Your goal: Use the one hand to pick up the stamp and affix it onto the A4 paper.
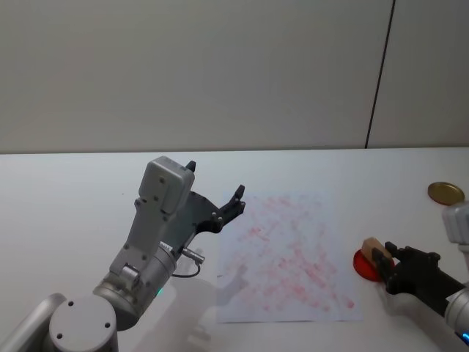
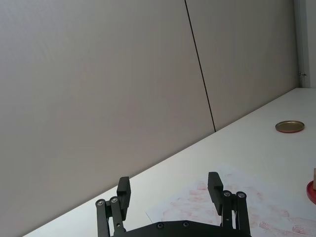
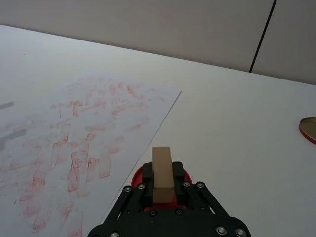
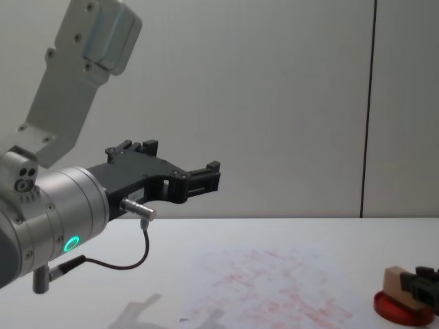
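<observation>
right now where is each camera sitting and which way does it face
Head: high, looking down at the table; left pincer raised, right pincer on the wooden stamp over the red ink pad.
Chest: low, looking across; left pincer.
Left wrist: faces the wall; open fingers.
Right wrist: looks down its pincer gripping the stamp.
Shared: the A4 paper.

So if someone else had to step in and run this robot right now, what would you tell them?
Right gripper: shut on the stamp, at the red ink pad, just right of the A4 paper.
Left gripper: open, raised in the air by the paper's left edge, idle.
Done: stamp gripped.
Left: carry it over the paper and press it down.
A gold lid lies far right.
</observation>
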### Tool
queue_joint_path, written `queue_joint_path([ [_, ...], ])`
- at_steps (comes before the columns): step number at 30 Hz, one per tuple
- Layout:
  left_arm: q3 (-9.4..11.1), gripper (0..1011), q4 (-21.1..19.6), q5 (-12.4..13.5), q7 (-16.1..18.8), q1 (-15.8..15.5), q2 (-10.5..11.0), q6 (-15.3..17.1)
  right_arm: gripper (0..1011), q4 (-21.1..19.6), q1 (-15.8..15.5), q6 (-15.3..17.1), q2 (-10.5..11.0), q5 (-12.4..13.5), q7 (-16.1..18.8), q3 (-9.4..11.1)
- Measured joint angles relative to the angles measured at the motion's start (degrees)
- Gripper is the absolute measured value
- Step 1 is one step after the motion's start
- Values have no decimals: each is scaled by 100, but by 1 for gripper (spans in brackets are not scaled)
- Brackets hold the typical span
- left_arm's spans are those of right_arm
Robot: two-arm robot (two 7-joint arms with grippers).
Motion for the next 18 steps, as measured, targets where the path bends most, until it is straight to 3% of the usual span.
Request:
queue_joint_path([
  [2,0,993,0,0,0,0,0,0,252,10,0,0,-3,-7,-6,-2],
  [7,0,993,0,0,0,0,0,0,450,41,0,-6,-11,-19,-34,-9],
  [9,0,993,0,0,0,0,0,0,474,42,-2,-9,-12,-19,-37,-10],
  [10,0,993,0,0,0,0,0,0,555,44,-6,-25,-14,-19,-47,-10],
  [18,0,993,0,0,0,0,0,0,767,-2,-29,-148,-14,-1,-70,-6],
])
